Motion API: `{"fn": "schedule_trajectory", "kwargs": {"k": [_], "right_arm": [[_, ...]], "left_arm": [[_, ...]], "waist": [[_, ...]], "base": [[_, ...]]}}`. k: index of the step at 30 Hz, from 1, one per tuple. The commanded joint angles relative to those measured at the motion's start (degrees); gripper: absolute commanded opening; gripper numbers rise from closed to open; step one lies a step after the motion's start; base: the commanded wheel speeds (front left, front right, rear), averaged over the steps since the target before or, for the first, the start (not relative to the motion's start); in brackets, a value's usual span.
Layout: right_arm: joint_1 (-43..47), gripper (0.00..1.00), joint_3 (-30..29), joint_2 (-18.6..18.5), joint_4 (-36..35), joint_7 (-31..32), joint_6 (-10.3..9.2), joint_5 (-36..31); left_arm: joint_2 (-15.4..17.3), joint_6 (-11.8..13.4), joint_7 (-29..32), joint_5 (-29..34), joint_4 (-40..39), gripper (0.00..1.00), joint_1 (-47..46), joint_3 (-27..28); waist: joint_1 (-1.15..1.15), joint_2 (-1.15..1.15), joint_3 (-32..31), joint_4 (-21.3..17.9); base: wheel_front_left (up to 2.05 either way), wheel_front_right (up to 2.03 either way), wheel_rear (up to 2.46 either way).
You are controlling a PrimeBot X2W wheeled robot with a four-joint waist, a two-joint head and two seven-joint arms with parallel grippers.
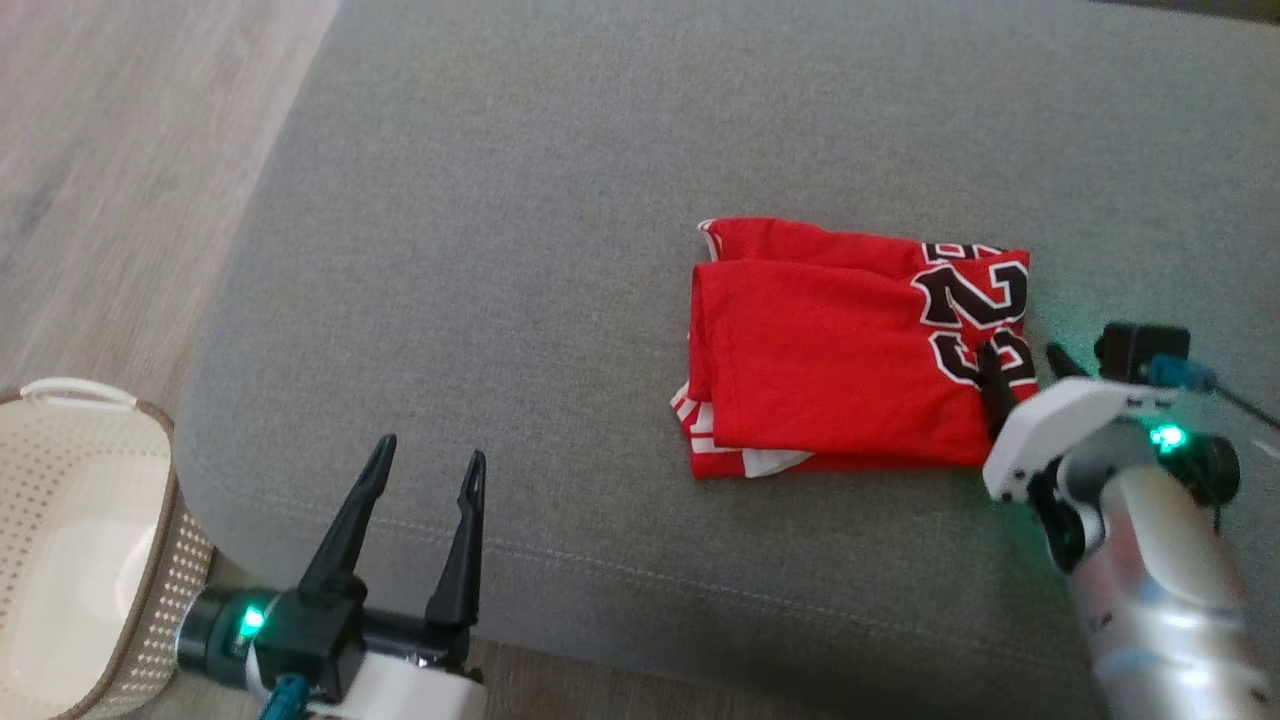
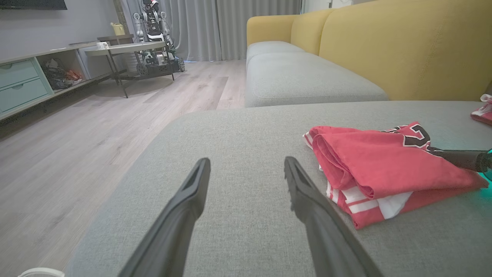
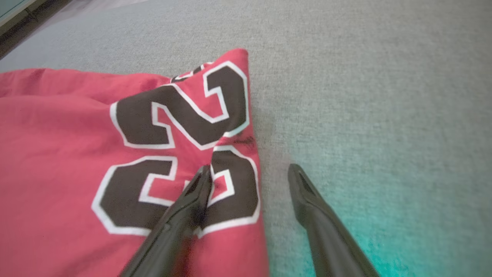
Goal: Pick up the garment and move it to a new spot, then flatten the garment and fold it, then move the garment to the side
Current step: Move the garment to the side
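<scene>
On the grey cushion we see the red jersey, folded, right of centre. The right gripper has its jaws apart, straddling the jersey's right edge: one finger over the black number, the other over bare cushion, nothing clamped. The left gripper has its jaws apart too, empty, well left of the jersey near the cushion's front edge. A basket sits off the left corner.

Basket clipped at head view's lower left. Garment runs off left and bottom of right wrist view; one finger of right gripper covers part of its numeral. Red-white cloth at left wrist view's right edge mostly cut off.
</scene>
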Motion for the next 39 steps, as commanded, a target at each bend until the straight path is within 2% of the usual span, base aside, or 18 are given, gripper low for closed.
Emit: {"fn": "schedule_trajectory", "kwargs": {"k": [1,2,3,9,13,19,27,34,36,38,39], "right_arm": [[-2.3,0.91,1.3,0.1,-0.4,1.1,-0.02,0.0],[-2.9,0.33,1.6,0.3,-0.4,1.1,-0.02,0.8],[-3.4,0.0,1.7,0.4,-0.6,0.9,-0.02,1.6],[-4.7,0.0,2.6,-0.1,-2.3,0.9,-0.02,3.5],[-5.9,0.0,2.6,-2.0,-5.0,1.3,-0.02,3.4],[-8.9,0.0,-0.7,-5.7,-9.7,3.3,-0.02,0.8],[-14.0,0.0,-5.3,-10.9,-17.6,10.2,-0.02,-3.2],[-15.3,0.0,-12.3,-14.5,-23.3,17.8,-0.02,-7.7],[-14.7,0.0,-11.6,-14.5,-24.3,20.2,-0.02,-7.4],[-14.4,0.09,-12.2,-14.6,-25.9,21.1,-0.02,-8.5],[-14.0,0.39,-12.4,-15.0,-26.6,21.2,-0.02,-10.0]], "left_arm": [[-0.5,0.0,-0.7,-0.2,-2.1,1.0,-2.9,1.6],[-0.6,0.1,-0.7,-0.3,-2.1,1.0,-3.1,1.6],[-0.7,0.1,-0.7,-0.4,-2.1,1.0,-3.3,1.6],[-1.0,0.3,-0.7,-0.6,-2.0,1.0,-3.6,1.6],[-1.1,0.4,-0.7,-0.5,-2.4,1.0,-3.5,1.6],[-1.3,0.5,-0.7,-0.2,-3.0,1.0,-3.8,1.5],[-1.0,0.0,-0.7,0.0,-3.6,1.0,-5.1,1.8],[-1.1,-0.6,-0.7,-0.1,-3.4,1.0,-6.4,1.5],[-1.1,-0.8,-0.7,-0.1,-3.3,1.0,-6.6,1.5],[-1.1,-0.9,-0.7,-0.2,-3.2,1.0,-6.8,1.5],[-1.2,-1.0,-0.7,-0.3,-3.1,1.0,-6.8,1.4]], "waist": [[-0.01,0.0,1.1,0.3],[-0.01,0.0,1.4,0.3],[-0.01,0.0,1.6,0.2],[-0.01,0.0,1.6,-1.3],[-0.01,0.0,1.0,-3.7],[-0.01,0.0,1.2,-7.9],[-0.01,0.0,3.2,-12.1],[-0.01,0.0,4.7,-12.6],[-0.01,0.0,4.9,-12.4],[-0.01,0.0,5.0,-12.2],[-0.01,0.0,4.9,-11.9]], "base": [[0.0,0.0,0.0],[0.0,0.0,0.0],[0.0,0.0,0.0],[0.0,0.0,0.0],[0.0,0.0,0.0],[0.0,0.0,0.0],[0.0,0.0,0.0],[0.0,0.0,0.0],[0.0,0.0,0.0],[0.0,0.0,0.0],[0.0,0.0,0.0]]}}
